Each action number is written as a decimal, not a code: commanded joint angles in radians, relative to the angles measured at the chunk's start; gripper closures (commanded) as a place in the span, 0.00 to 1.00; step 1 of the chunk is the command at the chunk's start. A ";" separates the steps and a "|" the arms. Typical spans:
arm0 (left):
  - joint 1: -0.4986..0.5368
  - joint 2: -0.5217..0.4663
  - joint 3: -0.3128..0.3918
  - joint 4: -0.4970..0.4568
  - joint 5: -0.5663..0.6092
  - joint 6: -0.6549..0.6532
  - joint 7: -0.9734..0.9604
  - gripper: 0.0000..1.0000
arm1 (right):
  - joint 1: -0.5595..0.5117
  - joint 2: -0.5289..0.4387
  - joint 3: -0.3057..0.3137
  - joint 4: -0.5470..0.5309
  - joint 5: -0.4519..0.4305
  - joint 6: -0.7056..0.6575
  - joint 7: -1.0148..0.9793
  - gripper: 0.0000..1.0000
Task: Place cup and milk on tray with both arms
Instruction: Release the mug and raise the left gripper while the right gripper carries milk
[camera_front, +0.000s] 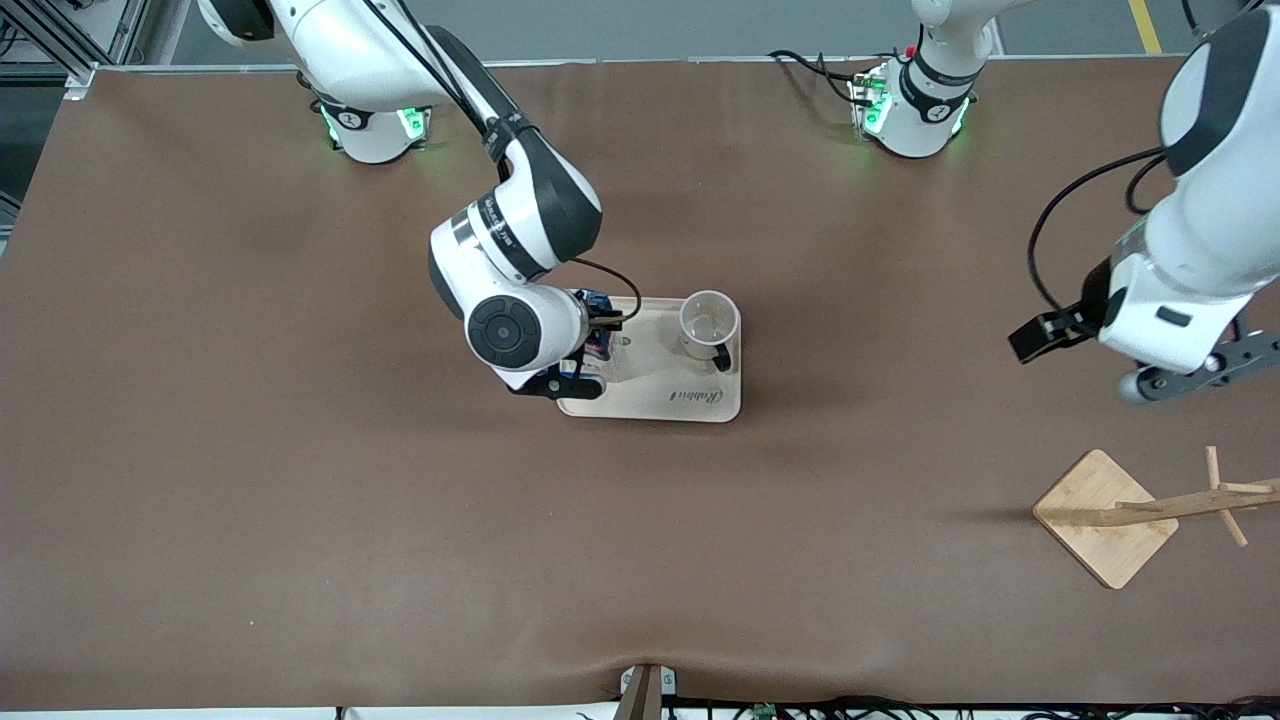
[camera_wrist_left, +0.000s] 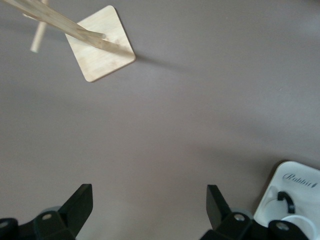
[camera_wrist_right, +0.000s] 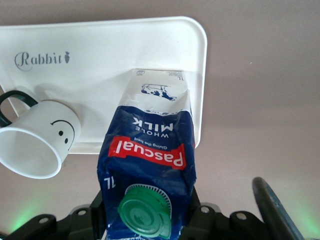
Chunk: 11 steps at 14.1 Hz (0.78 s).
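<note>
1. Cream rectangular tray (camera_front: 690, 405) with rounded corners and script "Rabbit" lettering, lying near mid-table on the brown table cover (camera_front: 300, 480); wide bare cover on every side of it.
2. Small white mug (camera_front: 709, 325) with black smiley face and black loop handle, standing upright on the tray at the corner toward the left arm's end and farther from the front camera, close to the rim.
3. Small gable-top milk carton (camera_wrist_right: 150, 150), dark blue top with round green cap and white lower part, upright with its base on the tray near the short edge toward the right arm's end; clear tray surface between carton and mug.
4. Right gripper (camera_front: 590, 350) low over that end of the tray, clenched on the carton's blue upper part.
5. Left gripper (camera_wrist_left: 150, 210) waiting up in the air over bare cover toward the left arm's end, well apart from the tray, fingers (camera_wrist_left: 80, 205) spread and holding nothing.
6. Square wooden rack base (camera_front: 1105, 517) with slanting pegged post, nearer the front camera than the left gripper.
</note>
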<state>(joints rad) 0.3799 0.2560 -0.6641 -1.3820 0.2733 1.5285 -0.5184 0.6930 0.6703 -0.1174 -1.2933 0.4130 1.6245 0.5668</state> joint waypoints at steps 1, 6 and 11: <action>0.030 -0.061 -0.008 -0.022 -0.005 -0.039 0.116 0.00 | 0.020 0.035 -0.008 0.032 0.018 -0.006 0.008 0.85; -0.040 -0.155 0.096 -0.041 -0.040 -0.042 0.243 0.00 | 0.037 0.038 -0.010 0.023 0.006 0.094 -0.057 0.00; -0.242 -0.254 0.400 -0.106 -0.158 -0.039 0.386 0.00 | 0.039 0.038 -0.010 0.022 0.004 0.092 -0.056 0.00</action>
<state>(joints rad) 0.1818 0.0705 -0.3347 -1.4220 0.1620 1.4863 -0.1670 0.7237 0.6975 -0.1174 -1.2931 0.4127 1.7185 0.5214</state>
